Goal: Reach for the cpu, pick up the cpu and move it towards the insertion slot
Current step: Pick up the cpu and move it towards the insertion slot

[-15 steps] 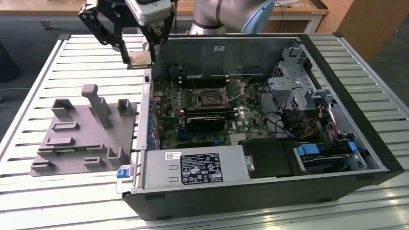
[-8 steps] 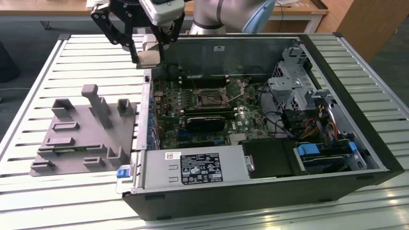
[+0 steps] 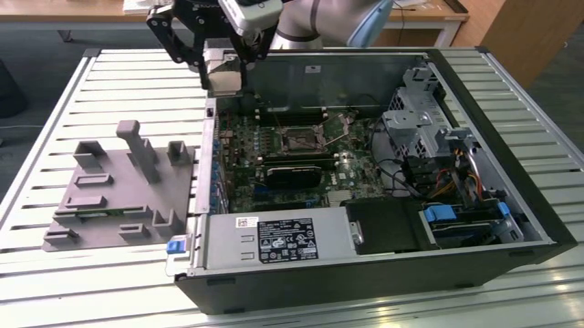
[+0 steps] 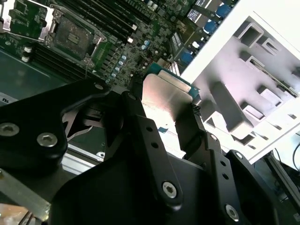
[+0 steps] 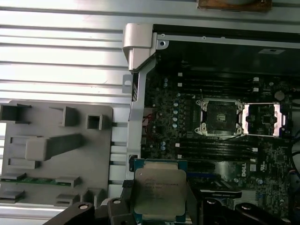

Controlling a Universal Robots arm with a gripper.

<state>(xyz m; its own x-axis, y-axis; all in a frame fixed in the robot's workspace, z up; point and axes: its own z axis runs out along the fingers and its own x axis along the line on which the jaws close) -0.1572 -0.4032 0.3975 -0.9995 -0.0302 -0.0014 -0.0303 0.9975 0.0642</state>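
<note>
The cpu is a thin square chip with a shiny silver top. It is held off the surfaces between my black fingers. My gripper is shut on its two opposite edges. In the exterior view my gripper hangs above the far corner of the open computer case, on the exterior view's left, with the cpu in it. The insertion slot is a square dark socket with a silvery frame on the green motherboard. It stands open and apart from the chip in both wrist views.
A grey plastic fixture with upright blocks lies on the slatted table at the exterior view's left of the case wall. Inside the case are a long black card, a power supply and drive cages with cables.
</note>
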